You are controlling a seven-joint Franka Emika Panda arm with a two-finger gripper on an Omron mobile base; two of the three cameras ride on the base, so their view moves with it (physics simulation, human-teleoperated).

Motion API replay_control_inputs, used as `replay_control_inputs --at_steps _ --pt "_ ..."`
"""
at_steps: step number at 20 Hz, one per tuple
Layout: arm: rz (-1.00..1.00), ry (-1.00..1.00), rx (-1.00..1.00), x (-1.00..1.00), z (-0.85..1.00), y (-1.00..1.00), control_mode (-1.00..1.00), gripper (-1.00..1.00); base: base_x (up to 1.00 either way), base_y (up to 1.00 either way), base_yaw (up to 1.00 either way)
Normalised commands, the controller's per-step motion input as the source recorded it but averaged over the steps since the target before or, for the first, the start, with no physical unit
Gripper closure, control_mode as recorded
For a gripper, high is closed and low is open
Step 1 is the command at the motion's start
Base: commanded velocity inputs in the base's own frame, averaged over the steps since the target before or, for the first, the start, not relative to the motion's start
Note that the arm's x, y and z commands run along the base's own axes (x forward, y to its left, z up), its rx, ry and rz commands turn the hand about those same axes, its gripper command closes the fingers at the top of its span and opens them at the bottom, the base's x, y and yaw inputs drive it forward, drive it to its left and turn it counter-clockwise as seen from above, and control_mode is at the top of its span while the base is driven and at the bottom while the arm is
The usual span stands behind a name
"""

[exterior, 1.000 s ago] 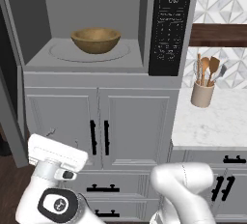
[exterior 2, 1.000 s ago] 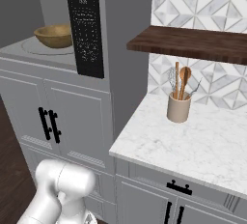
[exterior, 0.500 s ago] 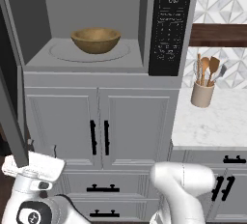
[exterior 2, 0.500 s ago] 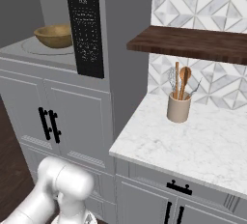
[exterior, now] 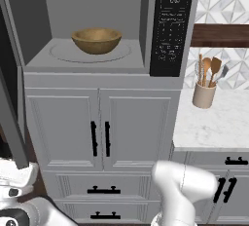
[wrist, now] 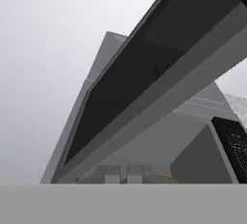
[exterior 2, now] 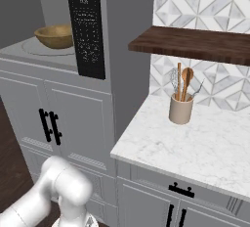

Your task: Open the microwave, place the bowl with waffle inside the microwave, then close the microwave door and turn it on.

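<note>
Since a second ago the white hand at the lower left of the left base view has sunk lower and further left, while the cabinets hold their place, so the base has not driven. From the left base view, the bowl with waffle point(exterior: 97, 40) sits on the round turntable point(exterior: 92, 52) inside the open microwave point(exterior: 95, 25), its black button panel point(exterior: 173, 24) to the right; the microwave door point(exterior: 10, 118) stands swung out at the near left edge, a dark slanting strip. A beige utensil cup point(exterior: 203, 95) stands on the marble counter point(exterior: 214, 125) further right. From the right base view, the bowl point(exterior 2: 54, 35) shows at the far left, left of the panel point(exterior 2: 86, 25). In the hand view, the door's dark glass point(wrist: 144, 83) and grey frame run slantwise close overhead; whether the gripper stands wide or narrow I cannot tell. The door looks stiff, wide and hinged, likely to swing easily; pushing its outer face or free edge near the handle strip seems best.
</note>
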Motion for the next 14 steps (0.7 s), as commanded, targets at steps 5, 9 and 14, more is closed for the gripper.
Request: replay_control_inputs --at_steps 5,9,14 --pt "-0.06 0.0 -0.19 0.0 0.0 0.56 -1.0 1.0 0.0 0.0 0.0" --pt "-0.05 0.0 -0.12 0.0 0.0 0.48 -1.0 1.0 0.0 0.0 0.0" --pt "-0.03 0.0 -0.01 0.0 0.16 0.13 -1.0 1.0 0.0 0.0 0.0"
